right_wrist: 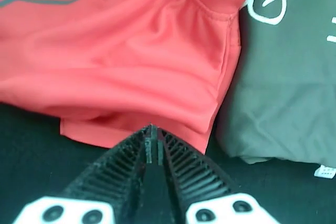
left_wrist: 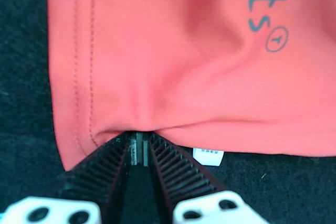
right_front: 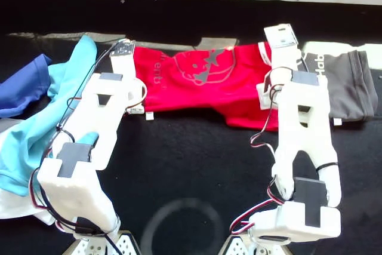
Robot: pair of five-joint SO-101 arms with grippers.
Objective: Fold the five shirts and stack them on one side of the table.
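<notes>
A red shirt (right_front: 203, 82) lies spread across the back middle of the black table (right_front: 197, 165). My left gripper (left_wrist: 139, 140) is shut, pinching the red shirt (left_wrist: 184, 61) at its near hem close to a corner. In the high view this gripper (right_front: 136, 109) sits at the shirt's near left edge. My right gripper (right_wrist: 152, 134) is shut and empty above a folded edge of the red shirt (right_wrist: 115, 72), and in the high view it (right_front: 266, 97) is at the shirt's right side, beside a grey shirt (right_front: 352, 85).
The grey shirt (right_wrist: 283, 87) lies folded at the back right. A light blue shirt (right_front: 36, 135), a dark blue shirt (right_front: 24, 85) and a white one (right_front: 18, 210) are heaped at the left. A small white tag (left_wrist: 208, 156) lies at the red hem.
</notes>
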